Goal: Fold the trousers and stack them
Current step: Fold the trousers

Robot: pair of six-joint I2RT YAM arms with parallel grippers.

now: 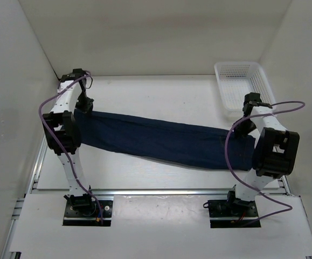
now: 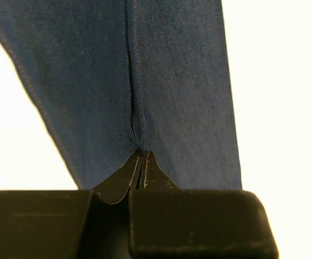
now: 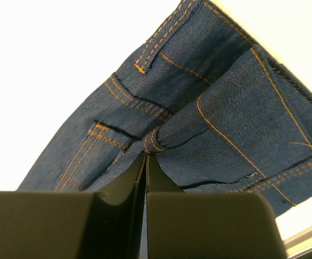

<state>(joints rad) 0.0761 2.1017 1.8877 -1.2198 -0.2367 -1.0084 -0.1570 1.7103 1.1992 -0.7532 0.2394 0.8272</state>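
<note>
Trousers (image 1: 161, 141) were strung out as one long dark-blue band between the two sets of jaws, so here's how it looked.

The left arm (image 1: 64, 135) rose from its base, bent back at the elbow and dropped its wrist onto the left tip of the band. The right arm (image 1: 269, 145) leaned outward, its big elbow joint hanging over the right end, with the wrist curling back in toward the cloth.

Left jaws were pressed together right on a seam of the leg fabric (image 2: 177, 91), and the plain cloth ran straight away from the tips. Right jaws were pinched shut on a bunched fold by the back pockets, with the orange stitching (image 3: 220, 135) fanning out beyond the tips and to both sides. So the leg end sat in the left jaws and the waist end in the right. I honestly couldn't tell if the middle was touching the worktop (image 1: 161, 91) or hanging just off it.

Room-wise, a white mesh basket (image 1: 242, 86) sat just behind the right jaws in the back corner, pretty close to that wrist. The side wall (image 1: 15, 108) ran close outside the left arm. Bare worktop lay behind the band between both jaws, and a narrower strip ran in front of it up to the metal rail (image 1: 156, 191).
</note>
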